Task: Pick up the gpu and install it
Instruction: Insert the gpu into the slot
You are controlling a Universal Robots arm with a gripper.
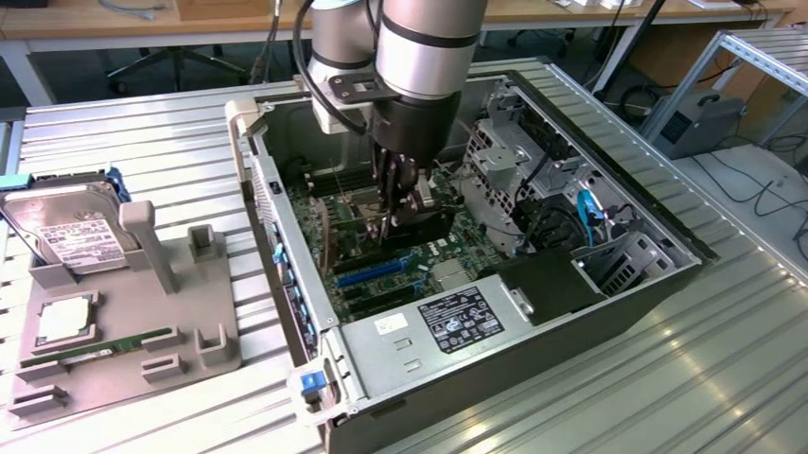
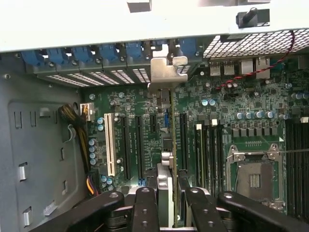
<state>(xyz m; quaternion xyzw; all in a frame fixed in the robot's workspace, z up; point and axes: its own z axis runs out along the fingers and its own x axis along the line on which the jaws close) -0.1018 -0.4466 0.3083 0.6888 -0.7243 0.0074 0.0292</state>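
The arm reaches down into the open computer case (image 1: pixel 606 284), which lies on its side on the ribbed metal surface (image 1: pixel 151 151). The gripper (image 1: pixel 407 210) is low over the motherboard (image 1: pixel 378 274), and its fingers (image 2: pixel 146 208) are closed on the gpu (image 2: pixel 173 145), one on each side of the thin card.

In the wrist view the gpu stands on edge, running straight away from the gripper toward the rear wall of the case. Its silver bracket (image 2: pixel 164 72) is at the far end, near the row of slot openings with blue clips (image 2: pixel 111 53). The card's lower edge is still above the long black slots, between the white slot (image 2: pixel 110 145) and the memory slots. The empty processor socket (image 2: pixel 253 176) sits off to one side.

In the exterior view, a grey holder (image 1: pixel 127 331) stands well apart from the case at the exterior view's left. It carries a hard drive (image 1: pixel 70 236) upright, a processor (image 1: pixel 63 322) lying flat and a green memory stick (image 1: pixel 120 342). The power supply (image 1: pixel 442 331) fills the near end of the case.
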